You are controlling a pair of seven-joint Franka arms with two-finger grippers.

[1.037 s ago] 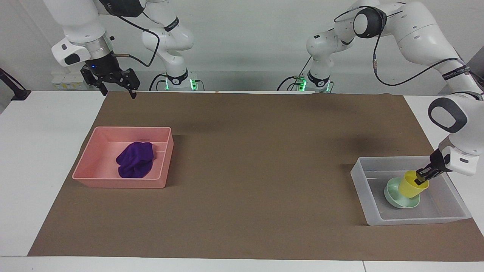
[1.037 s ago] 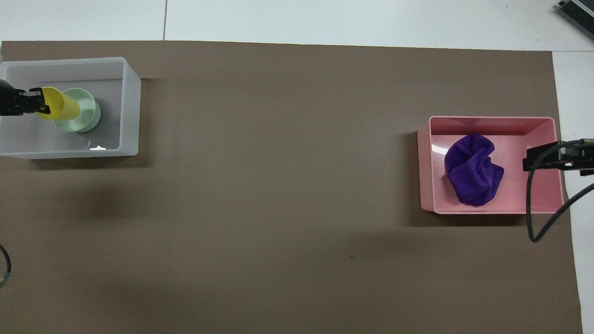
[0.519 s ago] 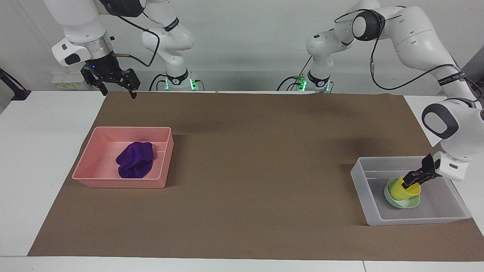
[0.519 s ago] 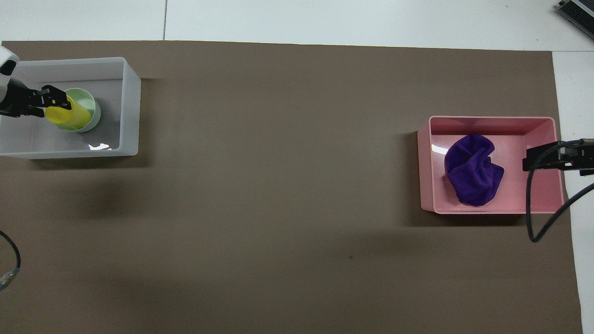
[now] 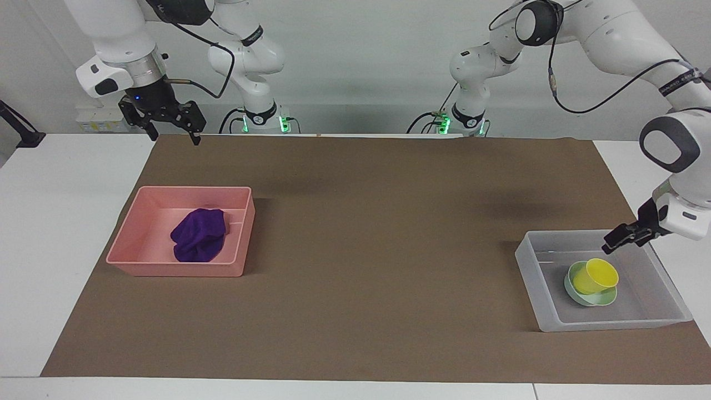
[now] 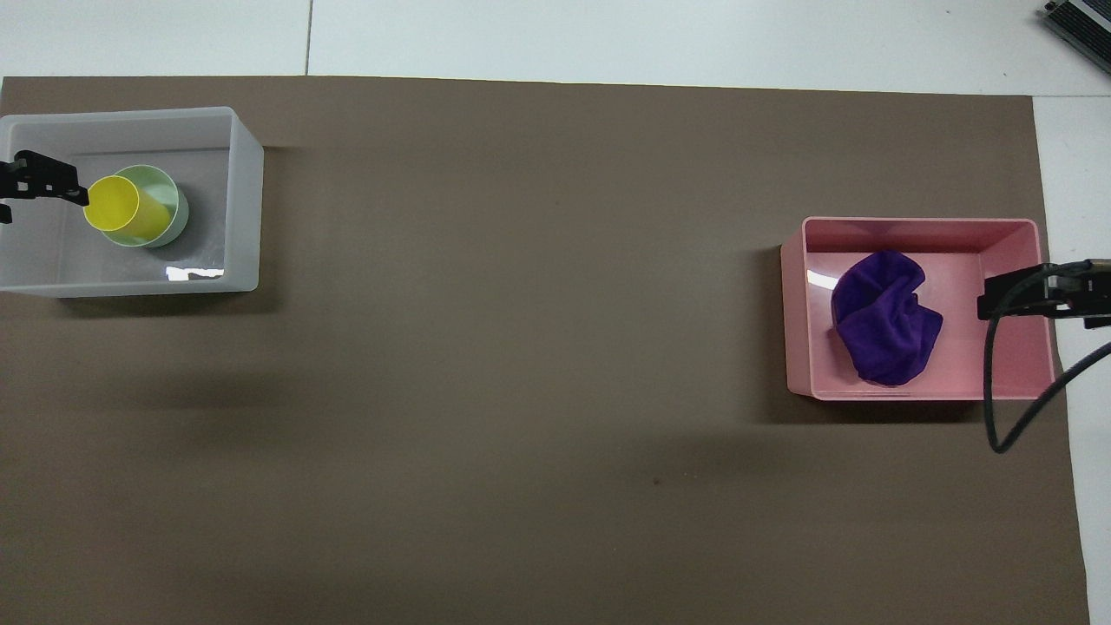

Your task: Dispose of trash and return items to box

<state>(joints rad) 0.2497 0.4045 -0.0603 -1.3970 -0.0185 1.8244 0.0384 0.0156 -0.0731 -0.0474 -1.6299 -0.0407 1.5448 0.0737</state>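
Note:
The yellow cup [image 5: 595, 276] [image 6: 117, 208] stands tilted in the mint-green bowl [image 5: 577, 297] [image 6: 174, 204], inside the clear-grey box [image 5: 611, 325] [image 6: 247, 200] at the left arm's end of the table. My left gripper [image 5: 614, 243] [image 6: 52, 182] is open and empty, raised just above the cup over the box and apart from it. The purple cloth [image 5: 200, 234] [image 6: 885, 317] lies in the pink bin [image 5: 133, 233] [image 6: 920, 224] at the right arm's end. My right gripper [image 5: 173, 136] [image 6: 1037, 295] is open and empty, and waits high beside the pink bin.
A brown mat [image 5: 361, 250] covers most of the white table [image 5: 55, 222]. The two bins sit at its two ends. A black cable [image 6: 998, 391] hangs from the right arm over the pink bin's corner.
My left gripper lowered the yellow cup into the bowl, let go of it and rose away. The cup now stands free. The right arm has not moved.

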